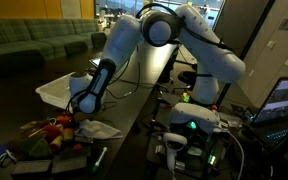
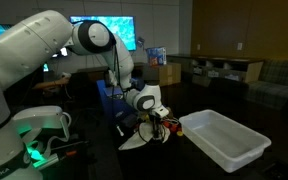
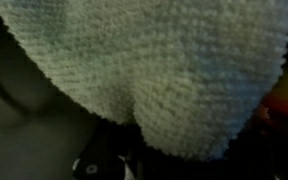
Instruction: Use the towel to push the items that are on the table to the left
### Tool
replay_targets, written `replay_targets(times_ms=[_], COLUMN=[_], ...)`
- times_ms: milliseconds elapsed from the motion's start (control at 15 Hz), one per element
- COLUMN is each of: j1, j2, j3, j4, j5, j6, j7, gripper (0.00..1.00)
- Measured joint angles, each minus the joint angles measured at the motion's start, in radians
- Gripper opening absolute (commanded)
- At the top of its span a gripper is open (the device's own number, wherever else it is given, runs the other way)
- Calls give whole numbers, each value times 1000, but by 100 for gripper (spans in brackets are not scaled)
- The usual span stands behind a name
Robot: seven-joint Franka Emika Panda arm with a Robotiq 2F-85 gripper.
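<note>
The fingers [image 2: 154, 117] are pinched shut on the towel [image 3: 154, 70], which drapes onto the worktop [image 1: 127, 112]. This likely keeps the cloth facing the items [image 1: 52, 128].

The towel [image 3: 154, 70] is showing off-white with a fine nubby weave across the wrist view. The items [image 1: 52, 128] are glowing red and orange against the glossy black table [image 1: 124, 112], and the tray [image 2: 212, 146] is looking plain white.

One towel [image 3: 154, 70], one white tray [image 2: 222, 135], one arm [image 2: 44, 50] — the small items [image 1: 46, 132] too clustered to count.
</note>
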Motion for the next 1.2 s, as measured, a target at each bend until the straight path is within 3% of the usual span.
replay_targets(times_ms=[667, 1200], j1=[-43, -61], j2=[-39, -22], j3=[-95, -177], j4=[-109, -111], j5=[-2, -5], j6=[28, 41], j7=[-1, -1], gripper=[0, 0])
